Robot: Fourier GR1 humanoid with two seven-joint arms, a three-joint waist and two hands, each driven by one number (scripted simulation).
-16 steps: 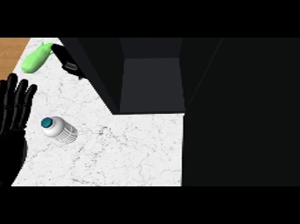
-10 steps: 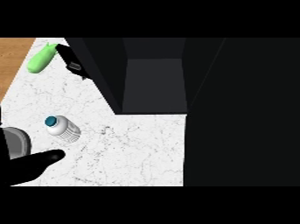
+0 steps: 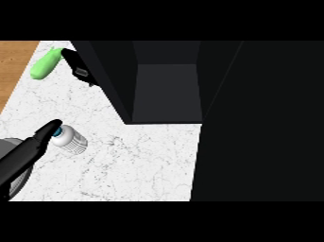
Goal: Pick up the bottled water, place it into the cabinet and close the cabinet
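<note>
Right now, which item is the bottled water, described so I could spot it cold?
Start at the white marble counter and go to its left side, below the open dark cabinet. The bottle lies there, white with a teal cap, the left hand reaching its cap end. The only other small item, a green object, sits at the far corner.

White marbled desk (image 3: 136, 165), smooth; wood-grain floor (image 3: 7, 71) at upper left; matt black cabinet (image 3: 164, 80); white printed plastic water bottle (image 3: 72, 140).

The bottled water (image 3: 71, 140), blue-capped, lies on white marble; the dark cabinet (image 3: 166, 92) stands open.
</note>
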